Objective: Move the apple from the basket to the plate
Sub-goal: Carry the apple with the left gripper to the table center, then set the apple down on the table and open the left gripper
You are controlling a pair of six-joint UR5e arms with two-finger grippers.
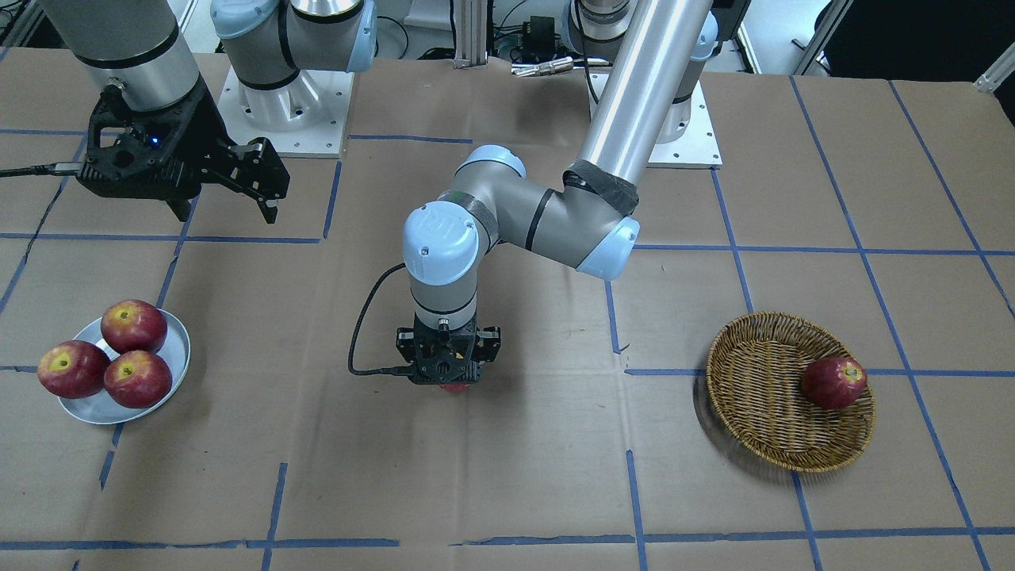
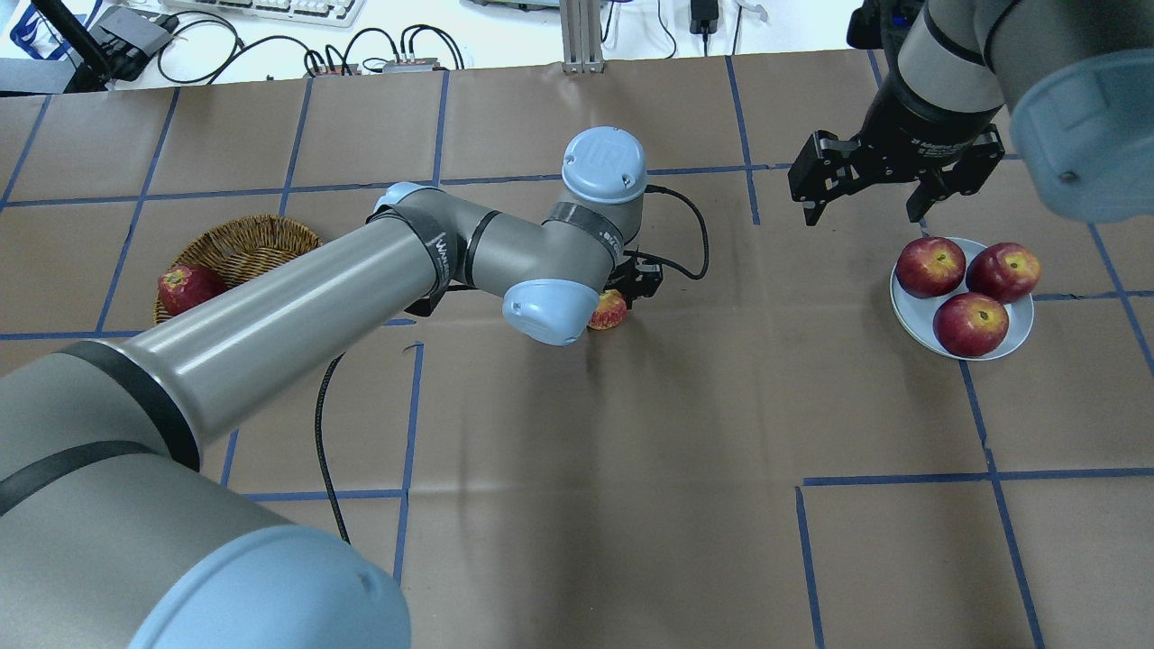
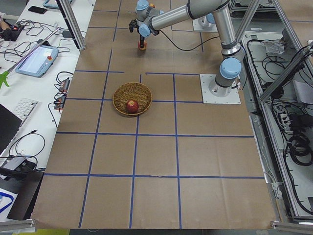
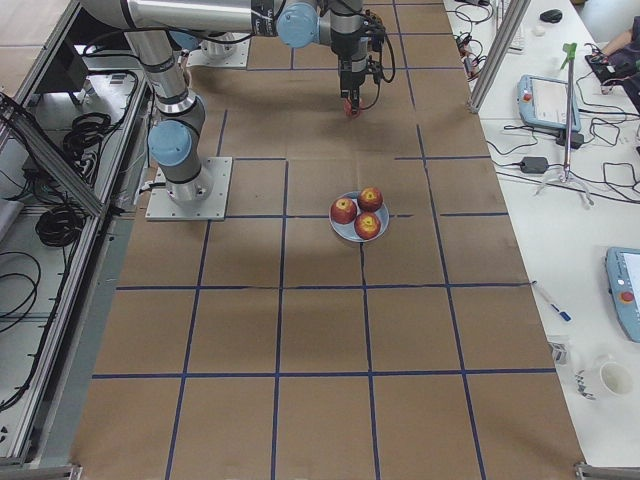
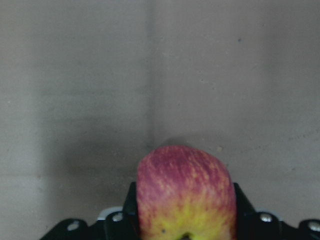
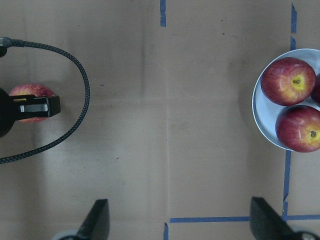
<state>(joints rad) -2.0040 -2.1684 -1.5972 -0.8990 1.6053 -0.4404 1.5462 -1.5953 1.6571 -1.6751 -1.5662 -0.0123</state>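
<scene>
My left gripper is opening around the paler pinkish-red and yellow apple at mid-table, low over the paper. The left wrist view shows that apple between both fingers. The wicker basket sits on my left side and holds one dark red apple. The whitish plate on my right side carries three deeper red apples. My right gripper is open and empty, hovering just behind the plate.
A black cable loops from the left wrist over the table. The arm bases stand at the robot's edge. Blue tape lines cross the brown paper cover.
</scene>
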